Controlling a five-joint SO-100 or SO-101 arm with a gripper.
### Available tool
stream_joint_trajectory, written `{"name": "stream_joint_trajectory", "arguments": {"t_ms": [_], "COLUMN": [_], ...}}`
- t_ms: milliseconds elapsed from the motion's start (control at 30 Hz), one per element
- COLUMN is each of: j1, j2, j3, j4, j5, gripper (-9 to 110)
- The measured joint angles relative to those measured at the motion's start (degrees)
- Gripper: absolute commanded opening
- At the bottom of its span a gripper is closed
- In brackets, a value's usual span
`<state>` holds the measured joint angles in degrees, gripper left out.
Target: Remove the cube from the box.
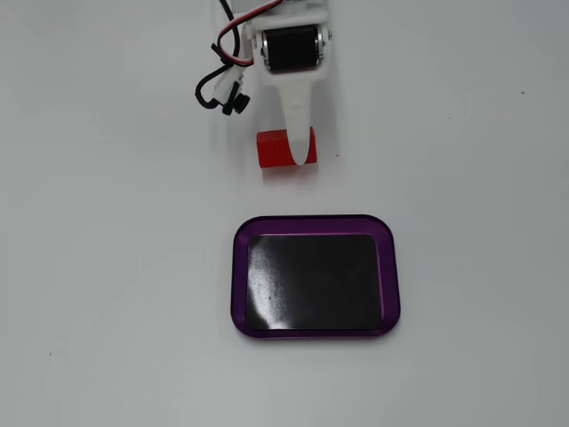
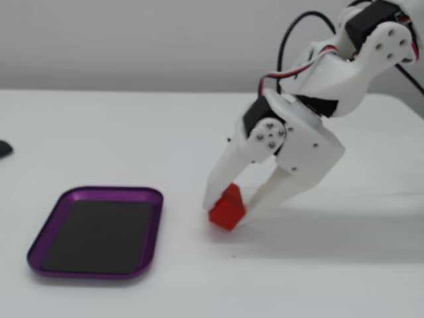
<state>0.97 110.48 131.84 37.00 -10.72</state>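
Observation:
The red cube (image 1: 277, 149) lies on the white table outside the box, just above it in a fixed view. In the side-on fixed view the cube (image 2: 226, 211) sits slightly tilted at table level, right of the box. My gripper (image 1: 302, 156) reaches down from the top edge, with one white finger covering the cube's right part. From the side, my gripper (image 2: 232, 207) has its two white fingers pressed on either side of the cube. The purple-rimmed box (image 1: 240, 276) with a black bottom is empty; it also shows low on the left in the side-on fixed view (image 2: 112, 192).
Black and red cables (image 1: 222, 84) hang beside the arm's wrist motor (image 1: 292, 49). The white arm (image 2: 331, 73) arches in from the upper right. A small dark object (image 2: 3, 149) sits at the left edge of the table.

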Motion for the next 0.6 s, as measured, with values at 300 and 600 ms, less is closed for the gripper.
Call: {"name": "stream_joint_trajectory", "arguments": {"t_ms": [300,600], "j1": [0.00,-0.88], "j2": [0.09,1.14], "j3": [0.00,-0.62], "j4": [0.00,4.57], "j5": [0.00,0.00], "gripper": [13,13]}}
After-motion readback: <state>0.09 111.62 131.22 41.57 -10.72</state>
